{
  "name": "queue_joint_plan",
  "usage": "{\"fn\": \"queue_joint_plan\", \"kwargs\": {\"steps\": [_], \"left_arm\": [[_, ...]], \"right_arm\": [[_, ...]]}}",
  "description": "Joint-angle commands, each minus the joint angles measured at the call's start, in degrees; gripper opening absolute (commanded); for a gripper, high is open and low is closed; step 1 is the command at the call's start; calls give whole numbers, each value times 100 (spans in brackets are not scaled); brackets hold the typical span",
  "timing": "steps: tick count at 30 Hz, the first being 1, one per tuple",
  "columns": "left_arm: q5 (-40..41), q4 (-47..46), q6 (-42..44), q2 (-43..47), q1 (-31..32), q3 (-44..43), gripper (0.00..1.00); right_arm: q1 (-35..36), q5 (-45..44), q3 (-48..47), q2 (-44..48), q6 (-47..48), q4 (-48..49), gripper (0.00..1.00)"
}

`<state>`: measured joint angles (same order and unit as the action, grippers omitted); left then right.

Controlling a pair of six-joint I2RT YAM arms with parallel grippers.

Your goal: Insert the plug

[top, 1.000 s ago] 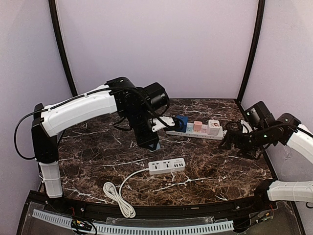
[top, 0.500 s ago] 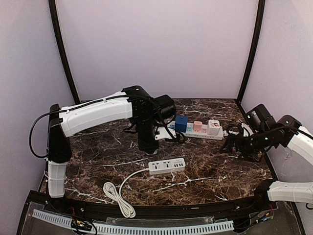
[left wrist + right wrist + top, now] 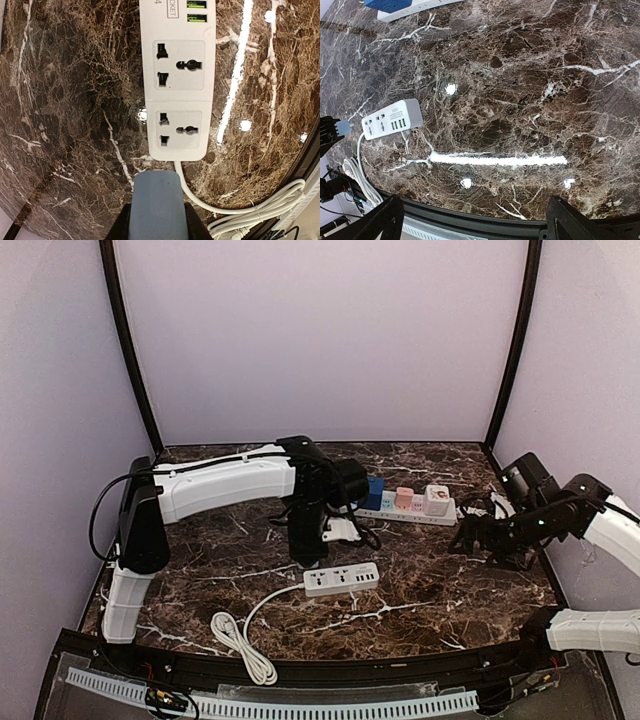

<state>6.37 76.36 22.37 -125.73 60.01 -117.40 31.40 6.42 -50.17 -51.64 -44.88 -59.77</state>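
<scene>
A blue-grey plug (image 3: 159, 200) fills the bottom of the left wrist view, and my left gripper (image 3: 159, 222) is shut on it, its black fingers on both sides. Just ahead of the plug lies the small white power strip (image 3: 179, 85), with two free sockets and green USB ports facing up. In the top view the left gripper (image 3: 308, 556) hangs above the strip's (image 3: 341, 579) left end. Over at the right, my right gripper (image 3: 482, 539) stays open and empty above the marble; its fingertips (image 3: 380, 220) frame bare table.
A long white power strip (image 3: 405, 506) with blue, pink and white plugs lies at the back. The small strip's white cord (image 3: 240, 638) is coiled near the front edge. A black rail (image 3: 300, 670) borders the table's front.
My left arm has come down, lowering the plug to just above the small white strip. The right arm has barely moved.
</scene>
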Motion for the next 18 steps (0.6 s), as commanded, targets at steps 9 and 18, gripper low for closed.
{"fn": "queue_joint_plan", "kwargs": {"steps": [9,18], "left_arm": [[-449,49,162,-73,-5,-252,1],[-393,-70,154,-214,-6,-239,1]], "right_arm": [[32,-6,217,55,58,99,98],[33,0,256,106,89,79,98]]}}
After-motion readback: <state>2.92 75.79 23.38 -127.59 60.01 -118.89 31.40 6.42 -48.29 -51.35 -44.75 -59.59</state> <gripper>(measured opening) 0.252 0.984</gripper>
